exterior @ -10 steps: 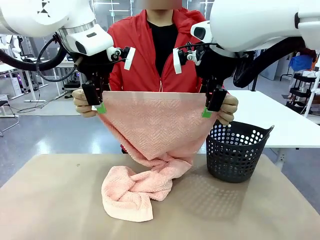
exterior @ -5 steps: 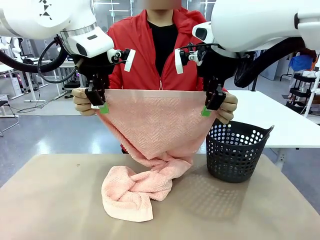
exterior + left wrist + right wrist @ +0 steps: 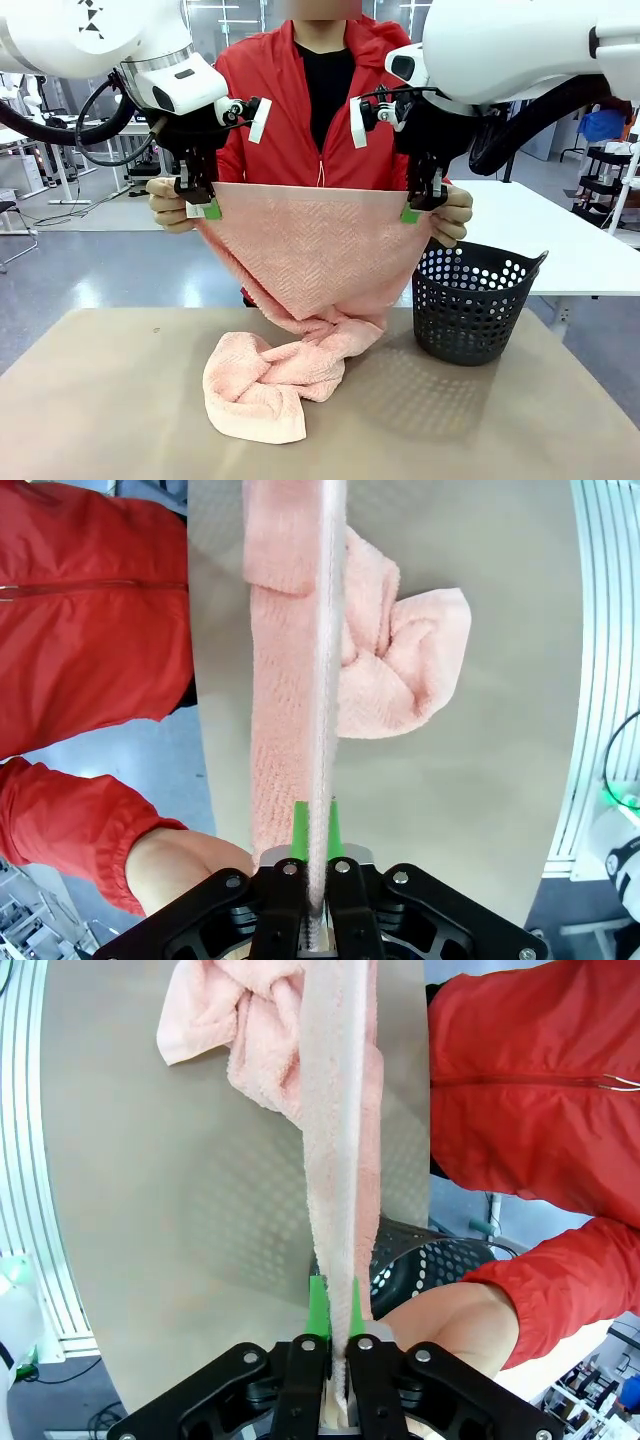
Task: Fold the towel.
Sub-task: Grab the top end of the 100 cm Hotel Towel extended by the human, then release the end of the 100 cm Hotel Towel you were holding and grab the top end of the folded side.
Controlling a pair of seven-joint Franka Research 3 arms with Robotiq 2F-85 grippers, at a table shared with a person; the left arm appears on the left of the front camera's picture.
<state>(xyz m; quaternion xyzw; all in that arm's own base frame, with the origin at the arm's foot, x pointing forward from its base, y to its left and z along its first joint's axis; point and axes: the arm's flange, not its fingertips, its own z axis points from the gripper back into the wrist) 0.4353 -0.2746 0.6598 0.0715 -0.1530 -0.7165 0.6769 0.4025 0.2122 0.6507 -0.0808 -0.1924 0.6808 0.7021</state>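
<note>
Here, the left end effector (image 3: 209, 210) and right end effector (image 3: 410, 213) each clench an upper corner of the towel (image 3: 315, 250), likely spreading it flat for folding.

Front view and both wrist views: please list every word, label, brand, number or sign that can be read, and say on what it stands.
No words or numbers can be read.
The towel, the basket and the person's red jacket carry no print.
The left arm bears a small black mark: a pattern of shapes, not letters.
</note>
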